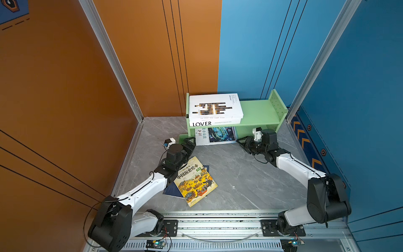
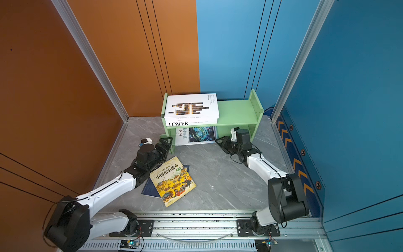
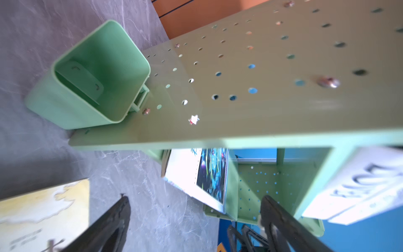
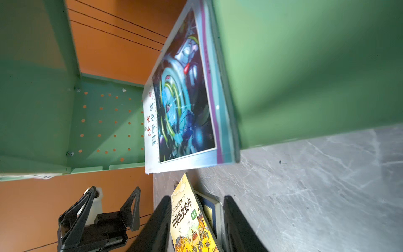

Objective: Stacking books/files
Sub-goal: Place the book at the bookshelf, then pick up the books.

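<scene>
A white book with brown-black bars lies on the thick white "LOVER" book on top of the green shelf. In the compartment below lies a thin light-blue book, its front edge sticking out. The yellow picture book rests on a navy book on the floor. My left gripper is open and empty at the shelf's left front corner. By the light-blue book's right edge my right gripper has its fingers apart with nothing between them.
A green cup hangs on the shelf's perforated left side panel, close to my left gripper. Orange and blue walls close in the grey marble floor. The arms' rail runs along the front edge.
</scene>
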Robot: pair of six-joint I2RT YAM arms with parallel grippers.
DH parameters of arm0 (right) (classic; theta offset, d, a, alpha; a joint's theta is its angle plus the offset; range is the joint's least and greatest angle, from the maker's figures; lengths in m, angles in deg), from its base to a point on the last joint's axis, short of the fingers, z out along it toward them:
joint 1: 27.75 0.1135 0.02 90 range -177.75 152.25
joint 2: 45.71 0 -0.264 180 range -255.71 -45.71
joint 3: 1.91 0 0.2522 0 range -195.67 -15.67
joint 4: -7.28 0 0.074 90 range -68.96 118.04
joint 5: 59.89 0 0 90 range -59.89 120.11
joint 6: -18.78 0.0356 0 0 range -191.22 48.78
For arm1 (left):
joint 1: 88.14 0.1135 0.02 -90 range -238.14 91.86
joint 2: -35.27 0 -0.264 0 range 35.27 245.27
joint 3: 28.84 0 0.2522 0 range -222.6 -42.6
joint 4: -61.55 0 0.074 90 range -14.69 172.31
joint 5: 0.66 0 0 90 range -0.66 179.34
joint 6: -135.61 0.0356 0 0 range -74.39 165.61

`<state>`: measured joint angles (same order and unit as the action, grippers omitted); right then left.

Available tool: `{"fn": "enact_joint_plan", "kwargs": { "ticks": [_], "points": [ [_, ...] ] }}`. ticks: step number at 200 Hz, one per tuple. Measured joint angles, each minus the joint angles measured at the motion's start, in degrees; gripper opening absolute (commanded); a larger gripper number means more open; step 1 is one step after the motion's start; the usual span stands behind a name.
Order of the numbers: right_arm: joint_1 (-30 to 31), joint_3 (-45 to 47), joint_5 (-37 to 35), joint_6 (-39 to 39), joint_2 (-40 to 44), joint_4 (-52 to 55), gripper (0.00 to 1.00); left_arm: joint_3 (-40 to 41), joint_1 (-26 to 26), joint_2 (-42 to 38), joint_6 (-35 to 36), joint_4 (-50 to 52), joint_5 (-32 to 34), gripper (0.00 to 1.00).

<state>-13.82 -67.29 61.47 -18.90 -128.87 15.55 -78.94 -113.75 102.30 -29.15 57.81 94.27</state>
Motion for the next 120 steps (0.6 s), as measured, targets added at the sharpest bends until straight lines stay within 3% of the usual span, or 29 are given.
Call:
{"fn": "enact_joint_plan", "kwargs": {
  "ticks": [65, 120],
  "points": [
    [10.4, 1.0, -9.4, -9.2, 8.4, 6.0, 0.53, 2.9, -0.3, -20.6, 7.0, 26.3, -0.2, 0.94],
    [22.5, 2.7, -15.4, -10.4, 0.5, 4.9, 0.57, 12.7, 3.1, -32.5, 7.9, 43.6, -1.4, 0.90]
  ]
}}
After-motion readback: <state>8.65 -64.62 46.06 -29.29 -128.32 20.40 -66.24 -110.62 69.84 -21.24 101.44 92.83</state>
